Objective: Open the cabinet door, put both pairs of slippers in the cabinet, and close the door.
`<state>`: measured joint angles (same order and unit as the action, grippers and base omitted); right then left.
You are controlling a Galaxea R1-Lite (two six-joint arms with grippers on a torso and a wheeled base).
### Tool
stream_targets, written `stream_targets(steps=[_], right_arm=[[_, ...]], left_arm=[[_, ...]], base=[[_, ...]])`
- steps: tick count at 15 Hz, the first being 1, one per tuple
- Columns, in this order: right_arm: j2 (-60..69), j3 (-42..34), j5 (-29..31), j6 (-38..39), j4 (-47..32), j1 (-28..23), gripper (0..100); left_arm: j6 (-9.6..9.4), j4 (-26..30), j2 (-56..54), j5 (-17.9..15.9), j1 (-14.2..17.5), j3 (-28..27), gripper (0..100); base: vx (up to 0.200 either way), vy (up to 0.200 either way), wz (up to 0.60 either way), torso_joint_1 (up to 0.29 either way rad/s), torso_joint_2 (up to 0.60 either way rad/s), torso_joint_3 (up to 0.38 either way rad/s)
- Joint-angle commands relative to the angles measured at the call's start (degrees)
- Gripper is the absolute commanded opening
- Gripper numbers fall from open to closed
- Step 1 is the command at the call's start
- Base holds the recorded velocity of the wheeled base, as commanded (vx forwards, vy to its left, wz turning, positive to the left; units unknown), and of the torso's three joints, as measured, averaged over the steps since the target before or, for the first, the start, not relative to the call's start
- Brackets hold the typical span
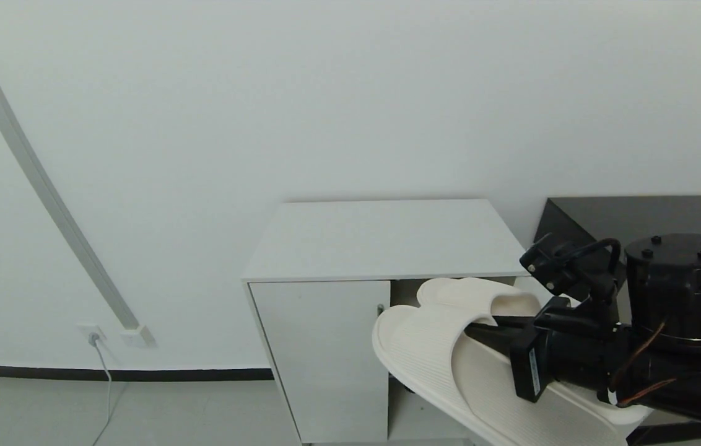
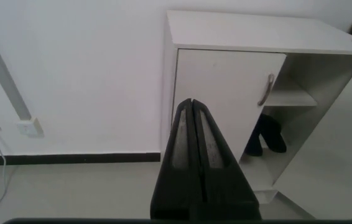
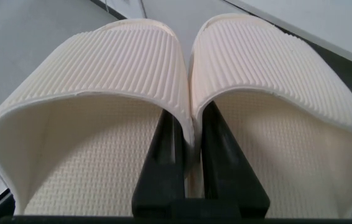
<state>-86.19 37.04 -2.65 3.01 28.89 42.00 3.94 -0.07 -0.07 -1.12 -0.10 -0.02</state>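
right claw grips two cream slippers

right claw (image 3: 191,124) pinches the touching ribbed straps of two soft cream slippers (image 3: 95,74), raised before the boxy white cabinet (image 1: 381,238). left claw (image 2: 192,124) is closed, empty. cabinet's left door (image 1: 319,353) is shut, right side open; one dark pair (image 2: 266,137) stands under its shelf. white wall (image 1: 326,93), grey floor (image 1: 47,409).

A bare, plain indoor room, more test space than lived-in home.
White wall (image 1: 350,93) with a slanting cable duct (image 1: 47,179) and a socket (image 1: 91,334), black skirting strip (image 1: 140,374), smooth grey floor (image 1: 28,415), one white cabinet (image 1: 319,353) beside a dark surface (image 1: 648,214).
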Motion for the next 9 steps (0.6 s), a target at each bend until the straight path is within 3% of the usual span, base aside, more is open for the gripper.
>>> stream_targets(steps=[1,2,9], right_arm=[[0.49,-0.47,-0.08,-0.02,0.02,0.02,0],[0.58,-0.65,-0.08,-0.02,0.02,0.10,0],[1.20,-2.76,-0.78,-1.60,0.82,0.19,0]], left_arm=[[0.02,-0.01,0.07,-0.02,0.01,0.02,0],[0.11,-0.01,0.07,-0.02,0.01,0.02,0],[0.37,-0.01,0.07,0.07,0.01,0.02,0]], base=[[0.000,-0.200,0.00,0.007,0.01,-0.002],[0.000,-0.200,0.00,0.002,0.00,-0.002],[0.000,0.000,0.00,0.000,0.00,0.000]])
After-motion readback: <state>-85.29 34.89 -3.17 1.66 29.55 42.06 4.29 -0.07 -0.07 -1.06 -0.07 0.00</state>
